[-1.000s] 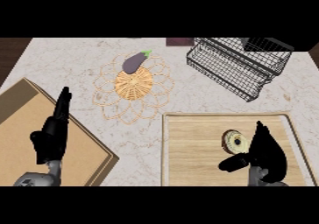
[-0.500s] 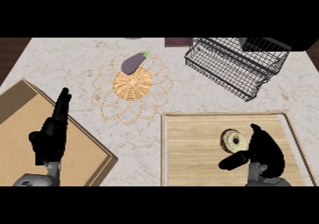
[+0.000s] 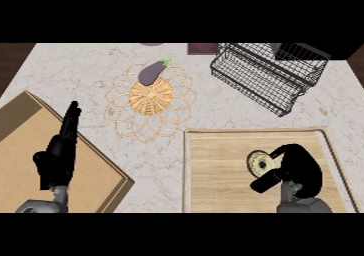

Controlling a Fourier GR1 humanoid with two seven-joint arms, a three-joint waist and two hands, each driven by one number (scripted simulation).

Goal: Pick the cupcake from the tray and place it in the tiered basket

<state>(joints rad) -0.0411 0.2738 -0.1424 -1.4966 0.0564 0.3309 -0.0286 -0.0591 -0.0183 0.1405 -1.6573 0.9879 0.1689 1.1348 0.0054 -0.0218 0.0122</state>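
Nearest you, your right hand [image 3: 301, 170] sits over the right part of the tray [image 3: 214, 170], arched and black, pressed up against the right edge of the cupcake [image 3: 259, 161]. It covers that side of the cupcake, so you cannot tell whether it has closed on it or only lies beside it.

The cupcake is on the tray, right of the tray's middle. From above it shows as a pale yellowish disc with a darker ring and a small dark spot at the centre. The tray itself is light wood with a raised rim.

Well left of the tray, your left hand [image 3: 58, 157] rests open, fingers [image 3: 70, 117] straight and pointing away from you, holding nothing. It shows over a wooden board [image 3: 15, 165] that lies at an angle on the counter [image 3: 81, 70].

Beyond the tray's far left corner lies a round woven mat [image 3: 150, 97] with a looped border. A purple eggplant [image 3: 151, 73] with a green stem rests on the mat's far edge.

Past the tray's far edge, towards its right side, stands the black wire tiered basket [image 3: 259, 75], well apart from the cupcake.
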